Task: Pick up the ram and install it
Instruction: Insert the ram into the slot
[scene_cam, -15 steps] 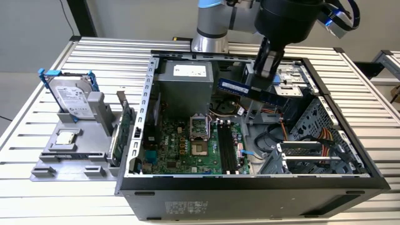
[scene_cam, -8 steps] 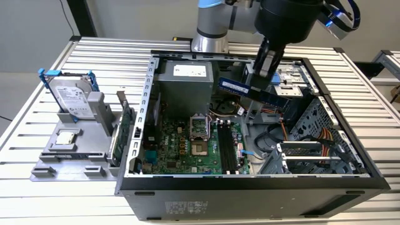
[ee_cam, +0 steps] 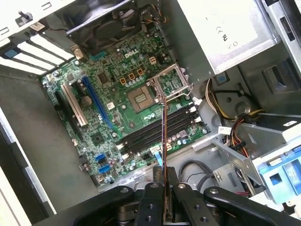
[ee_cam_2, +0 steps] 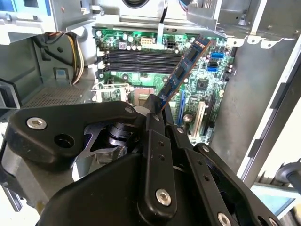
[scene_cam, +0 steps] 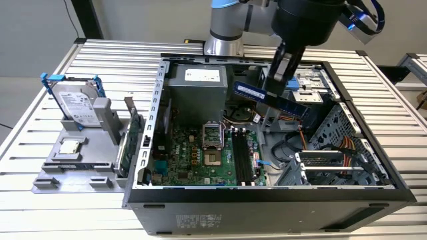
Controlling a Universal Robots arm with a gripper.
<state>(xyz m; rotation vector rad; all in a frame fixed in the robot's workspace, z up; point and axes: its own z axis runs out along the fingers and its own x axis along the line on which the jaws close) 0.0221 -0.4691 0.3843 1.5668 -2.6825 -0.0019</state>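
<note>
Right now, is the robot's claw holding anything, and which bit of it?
Yes. The gripper holds the ram by one end, above the open computer case.

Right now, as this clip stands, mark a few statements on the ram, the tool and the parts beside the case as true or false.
1. The tool holds the ram above the open computer case. True.
2. The ram is already seated in the memory slots. False: in the first wrist view it hangs clear above them, and the slots are bare.
3. The hard drive in its blue frame stands on the grey holder at the exterior view's left. True.
4. The processor socket is covered by a heatsink. False: it lies open.
5. The ram hangs level. False: it slants in the exterior view.
</note>
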